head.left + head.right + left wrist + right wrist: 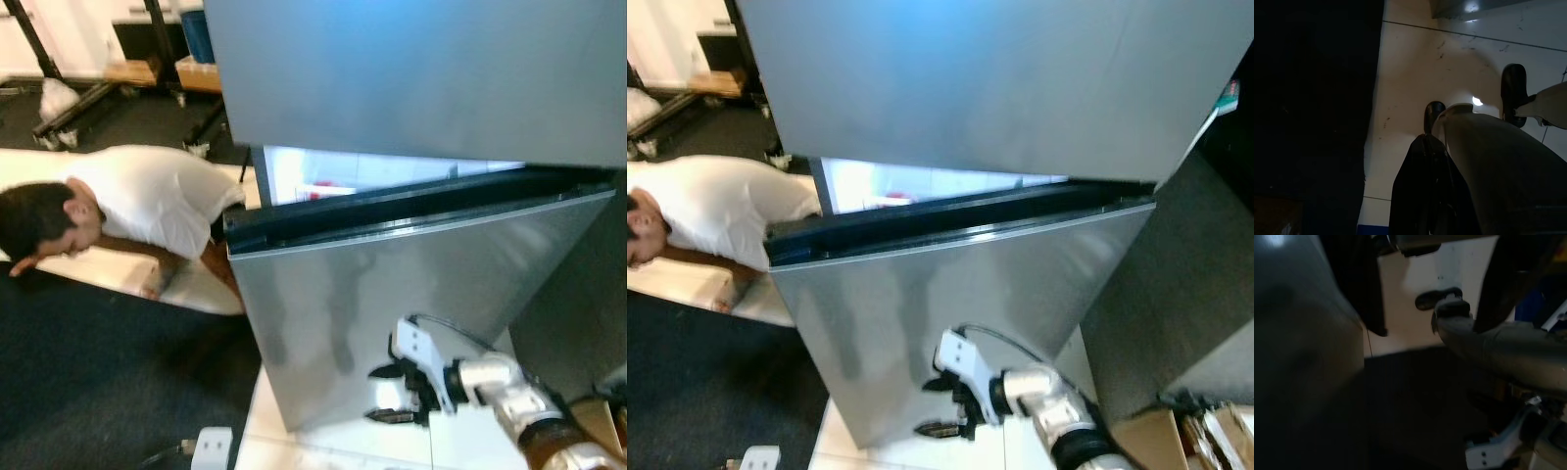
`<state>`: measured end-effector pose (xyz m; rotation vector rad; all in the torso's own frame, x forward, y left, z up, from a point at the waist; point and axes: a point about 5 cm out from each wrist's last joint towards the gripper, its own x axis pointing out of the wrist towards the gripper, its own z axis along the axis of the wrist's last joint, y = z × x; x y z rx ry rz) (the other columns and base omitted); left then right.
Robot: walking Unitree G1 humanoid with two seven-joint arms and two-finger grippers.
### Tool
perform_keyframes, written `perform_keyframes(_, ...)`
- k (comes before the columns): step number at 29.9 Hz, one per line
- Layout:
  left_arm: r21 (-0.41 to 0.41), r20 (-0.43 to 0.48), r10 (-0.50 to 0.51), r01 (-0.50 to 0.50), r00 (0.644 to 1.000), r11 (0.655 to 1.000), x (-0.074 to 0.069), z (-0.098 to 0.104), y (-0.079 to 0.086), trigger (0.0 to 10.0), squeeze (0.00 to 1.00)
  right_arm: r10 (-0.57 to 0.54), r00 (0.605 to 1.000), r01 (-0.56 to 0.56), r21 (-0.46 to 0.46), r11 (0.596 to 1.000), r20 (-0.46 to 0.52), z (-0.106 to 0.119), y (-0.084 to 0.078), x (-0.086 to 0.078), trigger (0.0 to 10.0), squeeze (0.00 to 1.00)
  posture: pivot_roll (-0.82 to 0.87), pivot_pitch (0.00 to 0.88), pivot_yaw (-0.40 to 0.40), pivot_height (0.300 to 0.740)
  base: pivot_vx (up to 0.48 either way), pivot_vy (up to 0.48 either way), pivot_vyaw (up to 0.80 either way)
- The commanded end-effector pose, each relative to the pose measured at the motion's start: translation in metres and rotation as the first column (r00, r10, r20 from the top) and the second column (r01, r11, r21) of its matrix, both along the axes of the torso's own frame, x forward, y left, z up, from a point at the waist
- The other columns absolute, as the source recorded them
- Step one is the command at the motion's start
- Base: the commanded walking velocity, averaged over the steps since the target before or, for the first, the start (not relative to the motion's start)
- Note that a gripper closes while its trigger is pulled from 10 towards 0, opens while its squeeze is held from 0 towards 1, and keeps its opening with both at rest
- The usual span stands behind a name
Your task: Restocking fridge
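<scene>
Left eye view shows the fridge door (392, 294), a wide silver panel that stands a little ajar, with a lit strip of the fridge interior (323, 176) visible above its dark top edge. The long axis of this top edge runs across the view, from the robot's left, where the gap is widest, to its right, where it closes.

The right gripper (394, 394) is low in front of the door face, near its bottom edge. Its two black fingers are spread apart with empty space between them, and they hold nothing. From the jaws, the door panel lies off to the left and very near; whether the fingertips touch the metal I cannot tell. The open edge of the door is up and to the left of the jaws.

The left gripper (1430, 196) hangs idle over the pale floor (1415, 73); its finger state I cannot tell.

The right arm is clearly the nearer one, so I judge it should pull the door wider.

Beyond the door's left side, a person (147, 201) in a white shirt bends low over a dark mat.
</scene>
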<state>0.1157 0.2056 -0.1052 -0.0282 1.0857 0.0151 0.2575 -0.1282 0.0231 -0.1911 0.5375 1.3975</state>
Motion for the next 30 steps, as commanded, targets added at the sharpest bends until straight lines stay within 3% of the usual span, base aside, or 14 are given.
perform_keyframes(1,0.001,-0.025,0.008,-0.008,1.000,1.000,-0.007,-0.002,0.002,10.0,0.00,0.005,1.000,-0.005,0.043,0.999,-0.015,0.004,-0.001,-0.003,0.0,0.00,-0.11,0.000,-0.027,0.740,0.000,0.000,0.00)
perform_keyframes(9,0.000,-0.023,0.007,-0.007,1.000,1.000,-0.007,-0.002,0.001,10.0,0.00,-0.043,0.999,0.039,0.126,0.991,0.026,0.018,0.008,0.006,0.0,0.00,-0.11,0.000,-0.029,0.740,0.000,0.000,0.00)
perform_keyframes(11,-0.001,-0.021,0.007,-0.007,1.000,1.000,-0.007,-0.002,0.001,10.0,0.00,-0.113,0.990,0.095,0.192,0.977,0.081,0.032,0.015,0.020,0.0,0.00,-0.11,0.000,-0.029,0.740,0.000,0.000,0.00)
perform_keyframes(15,-0.001,-0.020,0.007,-0.007,1.000,1.000,-0.006,-0.002,0.001,10.0,0.00,-0.178,0.971,0.138,0.235,0.962,0.158,0.047,0.025,0.034,0.0,0.00,-0.11,0.000,-0.029,0.740,0.000,0.000,0.00)
perform_keyframes(16,-0.001,-0.020,0.006,-0.006,1.000,1.000,-0.006,-0.002,0.000,10.0,0.00,-0.199,0.961,0.148,0.247,0.957,0.194,0.053,0.030,0.040,4.6,0.00,-0.11,0.000,-0.030,0.740,0.000,0.000,0.00)
perform_keyframes(17,-0.001,-0.021,0.006,-0.006,1.000,1.000,-0.006,-0.002,0.000,10.0,0.00,-0.212,0.950,0.152,0.255,0.955,0.228,0.061,0.036,0.045,10.0,0.00,-0.11,0.000,-0.030,0.740,0.000,0.000,0.00)
perform_keyframes(26,-0.001,-0.020,0.007,-0.007,1.000,1.000,-0.006,-0.002,0.000,10.0,0.00,-0.188,0.933,0.107,0.264,0.959,0.306,0.080,0.056,0.058,10.0,0.00,-0.11,0.000,-0.033,0.740,0.000,0.000,0.00)
perform_keyframes(29,-0.002,-0.021,0.009,-0.009,1.000,1.000,-0.007,-0.002,0.000,10.0,0.00,-0.225,0.906,0.137,0.255,0.957,0.359,0.090,0.065,0.070,10.0,0.00,-0.10,0.000,-0.036,0.740,0.000,0.000,0.00)
perform_keyframes(30,-0.003,-0.020,0.008,-0.009,1.000,1.000,-0.007,-0.002,-0.001,10.0,0.00,-0.260,0.875,0.176,0.233,0.956,0.409,0.096,0.071,0.080,10.0,0.00,-0.10,0.000,-0.038,0.740,0.000,0.000,0.00)
